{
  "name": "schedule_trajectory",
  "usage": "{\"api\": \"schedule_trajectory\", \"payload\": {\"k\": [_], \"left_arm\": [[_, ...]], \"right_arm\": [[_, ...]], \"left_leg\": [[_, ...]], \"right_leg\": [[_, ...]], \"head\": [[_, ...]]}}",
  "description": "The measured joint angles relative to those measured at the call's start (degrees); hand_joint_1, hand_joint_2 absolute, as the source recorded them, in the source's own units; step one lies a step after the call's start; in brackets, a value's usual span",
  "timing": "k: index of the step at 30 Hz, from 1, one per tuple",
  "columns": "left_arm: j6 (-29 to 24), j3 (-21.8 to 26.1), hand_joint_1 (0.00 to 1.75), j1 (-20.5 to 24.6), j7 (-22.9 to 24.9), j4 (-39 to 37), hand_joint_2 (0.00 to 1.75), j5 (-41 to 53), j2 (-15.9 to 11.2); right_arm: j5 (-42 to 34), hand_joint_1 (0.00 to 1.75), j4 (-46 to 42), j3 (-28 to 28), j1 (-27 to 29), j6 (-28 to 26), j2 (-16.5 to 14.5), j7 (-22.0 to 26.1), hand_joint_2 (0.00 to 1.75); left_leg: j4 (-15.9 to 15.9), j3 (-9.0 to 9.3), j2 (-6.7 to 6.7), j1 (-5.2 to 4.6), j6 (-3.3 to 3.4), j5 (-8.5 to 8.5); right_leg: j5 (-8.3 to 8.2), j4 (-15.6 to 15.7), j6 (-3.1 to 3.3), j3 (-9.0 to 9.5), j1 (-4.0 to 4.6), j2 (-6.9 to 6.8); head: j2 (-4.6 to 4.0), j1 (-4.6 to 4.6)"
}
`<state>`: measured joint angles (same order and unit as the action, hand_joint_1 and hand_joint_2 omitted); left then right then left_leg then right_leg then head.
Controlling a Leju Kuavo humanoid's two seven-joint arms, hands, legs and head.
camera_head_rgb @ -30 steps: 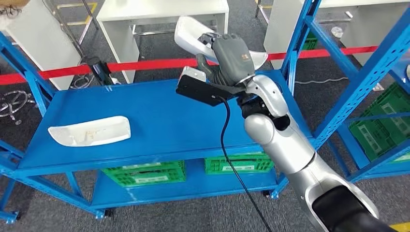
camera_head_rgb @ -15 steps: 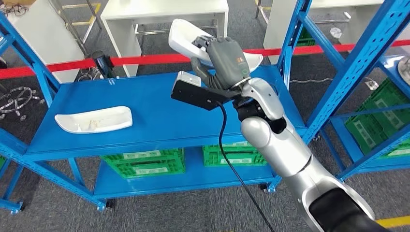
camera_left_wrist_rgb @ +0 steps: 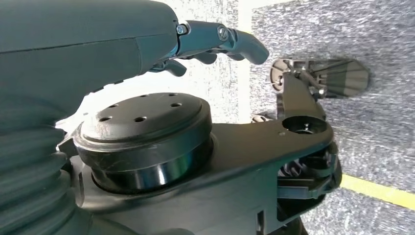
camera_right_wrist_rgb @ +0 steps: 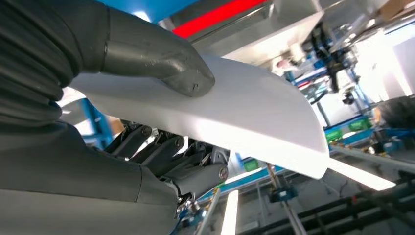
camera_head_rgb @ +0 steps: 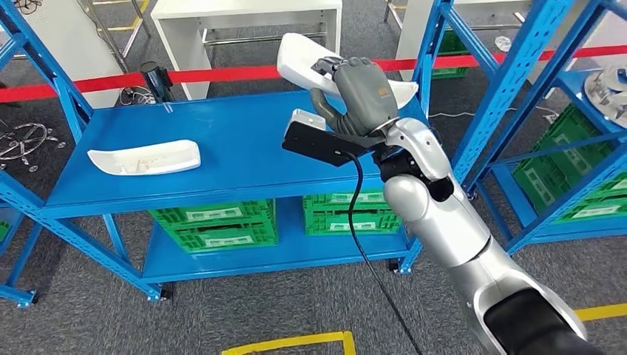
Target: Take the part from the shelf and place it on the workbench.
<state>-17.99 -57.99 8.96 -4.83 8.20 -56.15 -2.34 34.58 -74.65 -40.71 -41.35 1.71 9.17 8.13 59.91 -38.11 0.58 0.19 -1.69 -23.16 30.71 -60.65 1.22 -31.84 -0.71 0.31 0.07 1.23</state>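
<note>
My right hand (camera_head_rgb: 360, 90) grips a white curved part (camera_head_rgb: 303, 58) and holds it lifted above the back right of the blue shelf (camera_head_rgb: 236, 155). In the right wrist view the thumb (camera_right_wrist_rgb: 156, 61) presses on the part's white surface (camera_right_wrist_rgb: 249, 117) with the darker fingers beneath it. A second white part (camera_head_rgb: 145, 157) lies flat on the shelf's left side. My left hand (camera_left_wrist_rgb: 210, 41) hangs over grey floor, its fingers curled with nothing in them.
Green crates (camera_head_rgb: 214, 225) sit on the lower shelf level. Another blue rack (camera_head_rgb: 547, 111) with green crates stands to the right. Red barrier tape (camera_head_rgb: 222, 74) runs behind the shelf, with white tables (camera_head_rgb: 244, 15) beyond. Yellow floor lines (camera_head_rgb: 288, 342) lie near me.
The whole view has shifted, so the camera moved; the shelf now sits higher and farther in the picture. My right hand still holds the white part raised above the shelf.
</note>
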Motion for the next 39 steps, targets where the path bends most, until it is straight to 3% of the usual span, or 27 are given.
{"api": "schedule_trajectory", "payload": {"k": [1,2,5,6,7,8,10,12,14,16,17,18,20,21,22,23,25,27,29,31,32,34,36,37,39], "left_arm": [[0.00,0.01,0.00,-0.17,-0.03,-0.02,1.75,-0.38,-0.07],[0.00,0.02,0.00,-0.35,-0.03,-0.03,1.75,-0.74,-0.13],[0.00,0.04,0.00,-0.88,0.07,-0.02,1.75,-1.72,-0.17],[0.00,0.04,0.00,-1.00,0.12,-0.02,1.75,-1.91,-0.16],[0.00,0.05,0.00,-1.07,0.17,-0.02,1.75,-2.07,-0.16],[0.00,0.06,0.00,-1.11,0.25,-0.02,1.75,-2.14,-0.15],[0.00,0.12,0.00,-1.08,0.46,-0.02,1.75,-2.35,-0.18],[0.01,0.31,0.00,-0.99,0.75,0.01,1.75,-2.75,-0.27],[0.03,0.60,0.00,-0.97,0.93,0.04,1.75,-3.13,-0.33],[0.04,0.84,0.00,-1.15,0.97,0.07,1.75,-3.38,-0.28],[0.03,0.92,0.00,-1.22,0.96,0.07,1.75,-3.50,-0.29],[0.02,0.97,0.00,-1.31,0.94,0.07,1.75,-3.63,-0.31],[0.00,1.01,0.00,-1.47,0.86,0.09,1.75,-3.78,-0.36],[0.00,1.02,0.00,-1.59,0.83,0.11,1.75,-3.80,-0.36],[0.00,1.03,0.00,-1.70,0.80,0.13,1.75,-3.81,-0.34],[0.00,1.03,0.00,-1.77,0.79,0.15,1.75,-3.81,-0.33],[0.00,1.03,0.00,-1.86,0.75,0.16,1.75,-3.82,-0.31],[0.00,1.04,0.00,-1.90,0.65,0.19,1.75,-3.82,-0.31],[0.00,1.05,0.00,-1.95,0.45,0.21,1.75,-3.82,-0.30],[0.00,1.05,0.00,-2.07,0.26,0.20,1.75,-3.74,-0.36],[0.00,1.05,0.00,-2.12,0.21,0.20,1.75,-3.62,-0.38],[0.00,1.05,0.00,-2.14,0.23,0.22,1.75,-3.28,-0.39],[0.00,1.05,0.00,-2.06,0.30,0.24,1.75,-2.98,-0.35],[0.00,1.05,0.00,-2.01,0.30,0.24,1.75,-2.91,-0.35],[0.00,1.05,0.00,-1.95,0.31,0.24,1.75,-2.86,-0.35]], "right_arm": [[0.15,1.75,0.06,0.16,0.23,-0.40,0.11,-0.03,1.75],[0.34,1.75,0.08,0.38,0.50,-0.78,0.18,-0.12,1.75],[0.87,1.75,0.12,1.15,1.35,-1.39,0.55,-0.49,1.75],[1.03,1.75,0.16,1.40,1.70,-1.47,0.73,-0.52,1.75],[1.17,1.75,0.23,1.66,2.05,-1.55,0.89,-0.50,1.75],[1.31,1.75,0.34,1.98,2.36,-1.62,1.02,-0.45,1.75],[1.65,1.75,0.56,2.86,2.68,-1.86,1.23,-0.33,1.75],[1.99,1.75,0.74,3.89,2.71,-2.07,1.46,0.11,1.75],[2.12,1.75,1.03,4.69,2.62,-2.14,1.64,0.85,1.75],[2.12,1.75,1.49,5.08,2.59,-2.13,1.84,1.38,1.75],[2.12,1.75,1.71,5.19,2.60,-2.12,1.93,1.49,1.75],[2.13,1.75,1.93,5.29,2.60,-2.11,2.02,1.52,1.75],[2.14,1.75,2.32,5.41,2.61,-2.08,2.05,1.52,1.75],[2.18,1.75,2.53,5.45,2.66,-2.08,2.05,1.52,1.75],[2.21,1.75,2.76,5.45,2.71,-2.08,2.04,1.52,1.75],[2.25,1.75,2.97,5.45,2.75,-2.08,2.04,1.51,1.75],[2.28,1.75,3.27,5.46,2.65,-2.08,2.04,1.53,1.75],[2.27,1.75,3.37,5.52,2.34,-2.11,2.02,1.56,1.75],[2.28,1.75,3.52,5.68,2.11,-2.12,1.99,1.57,1.75],[2.28,1.75,3.94,5.87,1.99,-2.07,1.97,1.57,1.75],[2.27,1.75,4.14,5.95,1.91,-2.06,1.97,1.57,1.75],[2.27,1.75,4.37,6.15,1.78,-2.13,1.98,1.66,1.75],[2.27,1.75,4.39,6.39,1.92,-2.26,2.02,1.78,1.75],[2.27,1.75,4.40,6.46,2.10,-2.31,2.06,1.84,1.75],[2.26,1.75,4.40,6.54,2.62,-2.37,2.15,1.95,1.75]], "left_leg": [[0.22,-0.35,-0.04,0.08,-0.36,-0.41],[1.25,-0.88,-0.12,0.16,-0.68,-1.84],[10.25,-3.29,-0.29,0.35,-1.36,-9.64],[13.48,-3.69,-0.29,0.38,-1.47,-10.99],[15.43,-3.48,-0.30,0.37,-1.47,-11.03],[15.49,-2.34,-0.31,0.36,-1.37,-9.86],[10.27,2.57,-0.42,0.28,-0.82,-7.19],[2.22,8.45,-0.61,-0.08,-0.07,-7.81],[-1.87,10.67,-0.75,-0.55,0.60,-8.98],[-2.48,10.03,-0.63,-0.47,1.43,-7.81],[-2.65,9.54,-0.48,-0.33,1.98,-6.99],[-2.82,8.87,-0.31,-0.16,2.41,-6.09],[-2.68,6.94,-0.13,-0.16,2.92,-4.48],[-2.54,5.87,-0.11,-0.19,2.94,-3.73],[-2.35,4.78,-0.09,-0.21,2.93,-3.03],[-2.10,3.69,-0.07,-0.21,2.86,-2.39],[-1.36,1.52,-0.06,-0.17,2.55,-1.23],[-0.45,-0.15,-0.13,-0.33,2.01,-0.37],[-0.14,-0.78,-0.20,-0.45,1.30,0.54],[-0.40,-1.09,-0.36,-0.31,0.50,1.33],[0.02,-1.53,-0.47,-0.23,0.11,0.53],[3.91,-2.89,-0.61,0.01,-0.59,-4.20],[10.92,-4.09,-0.60,0.21,-1.16,-9.32],[13.79,-4.15,-0.60,0.28,-1.34,-10.11],[14.90,-2.14,-0.60,0.34,-1.39,-8.19]], "right_leg": [[-0.51,0.10,0.49,-0.38,-0.06,-0.04],[-1.14,0.26,0.95,-0.89,-0.17,-0.10],[-3.26,0.41,1.47,-3.20,-0.28,-0.16],[-3.96,0.39,1.44,-4.11,-0.26,-0.17],[-4.64,0.37,1.36,-5.00,-0.24,-0.17],[-5.34,0.34,1.26,-5.89,-0.23,-0.18],[-6.66,0.31,0.97,-7.39,-0.24,-0.19],[-7.84,0.40,0.41,-8.17,-0.23,-0.23],[-9.05,0.92,-0.38,-8.17,-0.36,-0.32],[-9.70,1.45,-1.13,-8.28,-0.43,-0.29],[-8.54,0.84,-1.36,-8.68,-0.40,-0.23],[-6.21,-0.89,-1.55,-9.37,-0.37,-0.18],[0.09,-7.76,-1.84,-11.10,-0.40,-0.15],[2.00,-11.55,-2.00,-11.71,-0.41,-0.15],[2.43,-14.40,-2.12,-11.81,-0.40,-0.15],[1.49,-15.54,-2.17,-11.12,-0.39,-0.15],[-1.26,-11.91,-2.05,-6.72,-0.40,-0.18],[-0.43,-3.91,-1.63,-0.53,-0.24,-0.17],[1.39,0.62,-1.05,2.14,0.06,-0.11],[0.54,1.17,-0.21,1.51,0.06,-0.24],[-0.20,1.33,0.30,1.01,-0.03,-0.32],[-1.83,1.64,0.98,-0.39,-0.27,-0.47],[-3.32,1.65,1.10,-2.15,-0.28,-0.45],[-4.02,1.60,1.04,-3.06,-0.27,-0.45],[-5.38,1.47,0.82,-4.87,-0.28,-0.46]], "head": [[0.00,0.05],[-0.01,0.07],[0.00,0.18],[0.00,0.18],[0.00,0.19],[0.00,0.19],[0.00,0.18],[0.00,0.16],[0.00,0.23],[0.00,0.29],[0.00,0.27],[0.00,0.27],[0.00,0.26],[0.00,0.26],[0.00,0.26],[-0.01,0.26],[-0.01,0.25],[0.00,0.31],[-0.01,0.33],[-0.01,0.27],[0.00,0.32],[0.00,0.42],[0.00,0.48],[0.00,0.48],[0.00,0.48]]}}
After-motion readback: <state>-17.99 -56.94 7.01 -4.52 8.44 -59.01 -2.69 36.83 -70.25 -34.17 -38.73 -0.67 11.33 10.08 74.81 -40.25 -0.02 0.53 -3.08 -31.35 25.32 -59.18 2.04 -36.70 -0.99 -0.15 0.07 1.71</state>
